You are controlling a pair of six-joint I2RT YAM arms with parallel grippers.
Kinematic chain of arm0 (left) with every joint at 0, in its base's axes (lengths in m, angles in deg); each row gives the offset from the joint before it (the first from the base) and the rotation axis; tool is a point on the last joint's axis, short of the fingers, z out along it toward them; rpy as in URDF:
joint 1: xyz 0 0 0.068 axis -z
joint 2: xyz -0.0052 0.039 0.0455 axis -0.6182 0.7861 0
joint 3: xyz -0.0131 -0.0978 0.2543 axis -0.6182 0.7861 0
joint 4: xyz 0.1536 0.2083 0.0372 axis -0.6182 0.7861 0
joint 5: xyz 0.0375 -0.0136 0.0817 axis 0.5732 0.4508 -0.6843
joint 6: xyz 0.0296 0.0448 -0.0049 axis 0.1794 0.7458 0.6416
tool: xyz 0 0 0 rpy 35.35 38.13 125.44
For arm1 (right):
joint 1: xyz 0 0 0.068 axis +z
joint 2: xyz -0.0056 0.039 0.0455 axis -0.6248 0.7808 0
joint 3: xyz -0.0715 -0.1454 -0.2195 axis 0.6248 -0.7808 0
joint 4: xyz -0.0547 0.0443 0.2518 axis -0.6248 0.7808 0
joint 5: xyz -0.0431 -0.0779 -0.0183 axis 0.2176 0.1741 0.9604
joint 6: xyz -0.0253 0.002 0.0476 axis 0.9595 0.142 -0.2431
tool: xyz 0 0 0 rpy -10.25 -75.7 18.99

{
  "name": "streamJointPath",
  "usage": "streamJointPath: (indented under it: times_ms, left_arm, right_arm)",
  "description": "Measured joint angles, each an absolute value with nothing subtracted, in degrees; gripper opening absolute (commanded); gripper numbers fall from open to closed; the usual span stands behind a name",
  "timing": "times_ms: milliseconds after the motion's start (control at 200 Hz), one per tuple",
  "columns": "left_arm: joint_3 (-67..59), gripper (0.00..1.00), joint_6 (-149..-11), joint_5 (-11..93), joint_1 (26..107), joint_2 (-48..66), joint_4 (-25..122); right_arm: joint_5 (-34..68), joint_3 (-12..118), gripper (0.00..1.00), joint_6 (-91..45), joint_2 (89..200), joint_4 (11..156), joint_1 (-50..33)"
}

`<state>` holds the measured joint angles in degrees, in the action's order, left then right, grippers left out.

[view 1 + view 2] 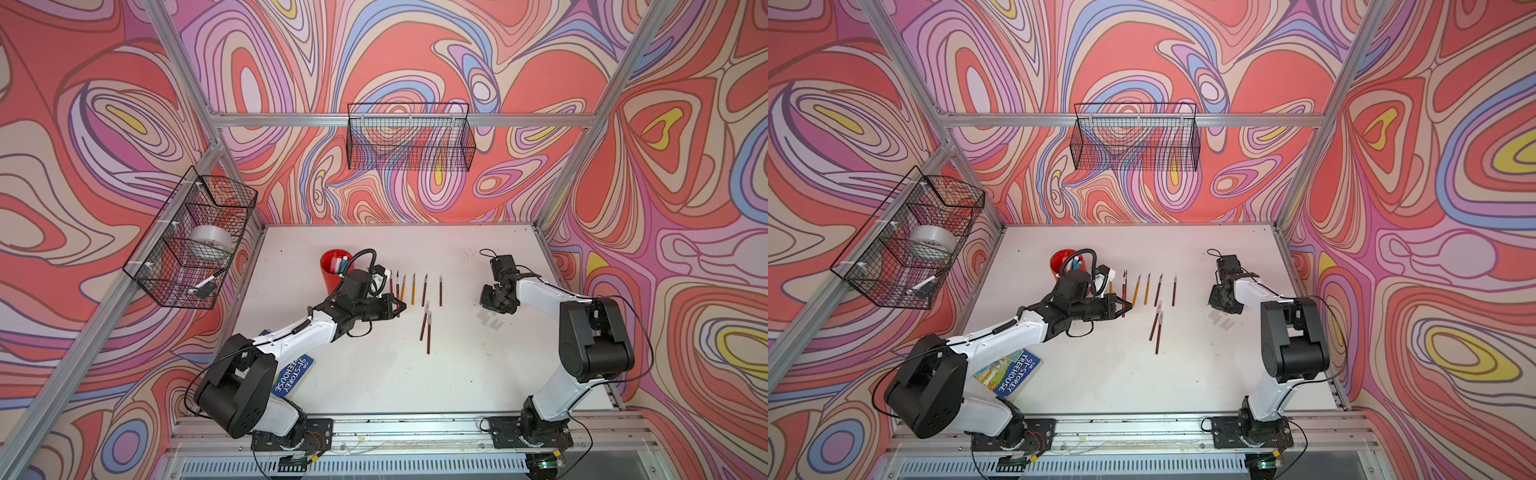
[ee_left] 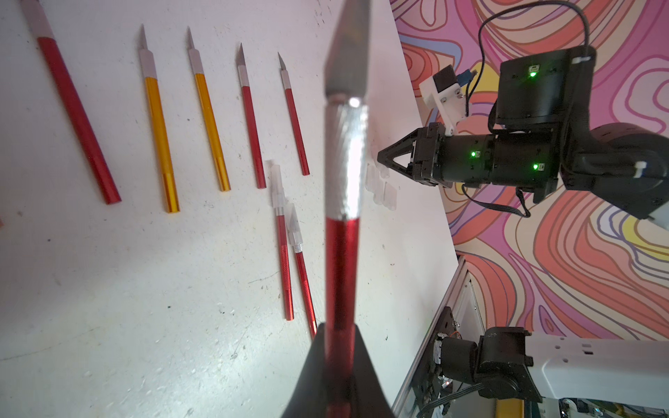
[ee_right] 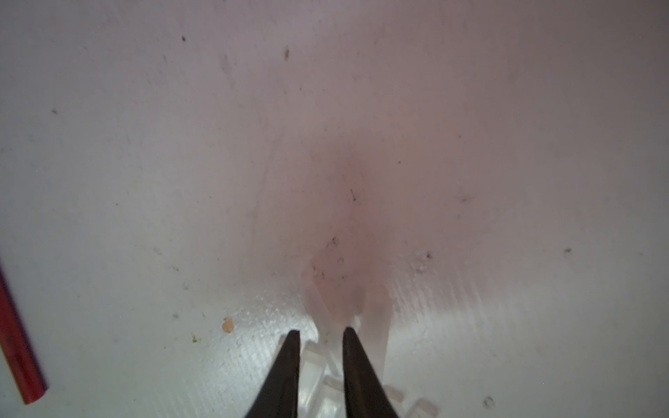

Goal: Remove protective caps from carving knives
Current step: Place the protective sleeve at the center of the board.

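On my far left stand the red cup (image 1: 332,276) of markers and a book (image 1: 291,374), both close to my left arm, so swinging that way is tight. My left claw (image 1: 400,308) is pressed together on the red knife (image 2: 342,253), pinching its handle well behind the knurled metal collar, blade bare and pointing away. I judge it light and stiff, the smooth handle apt to slip and the collar the surer hold.

Next lies the row of uncapped knives (image 2: 208,130), side by side and apart from one another. Just on the near side of the row are two capped knives (image 2: 284,260), almost touching, their whitish caps (image 2: 277,184) on the blade ends. Those caps look thin and slick, and I would take one by its flat sides, gently.

Farther right, the loose caps (image 2: 380,184) sit in a small cluster on the table (image 1: 374,374). My right claw (image 3: 321,334) hangs over them, tips slightly spread, holding nothing that I can make out. The table's right edge is not far beyond, and the near side is the most open.
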<state>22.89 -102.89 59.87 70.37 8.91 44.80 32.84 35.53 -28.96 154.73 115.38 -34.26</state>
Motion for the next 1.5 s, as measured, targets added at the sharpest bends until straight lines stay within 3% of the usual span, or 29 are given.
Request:
streamJointPath:
  times_ms: [351, 646, 1212, 1497]
  left_arm:
    - [22.9, 0.0, -102.9, 59.8, 70.4, 8.9, 44.9]
    - [22.9, 0.0, -102.9, 59.8, 70.4, 8.9, 45.2]
    - [22.9, 0.0, -102.9, 58.1, 70.4, 5.8, 46.7]
    - [22.9, 0.0, -102.9, 57.7, 70.4, 5.6, 47.1]
  right_arm:
    - [29.2, 37.1, 0.29, -29.0, 153.6, 116.5, -34.5]
    - [23.2, 39.5, 0.29, -29.3, 143.4, 118.9, -33.6]
    - [19.3, 42.6, 0.29, -33.0, 129.4, 114.9, -15.3]
    - [17.7, 42.0, 0.31, -34.3, 131.3, 109.2, -6.9]
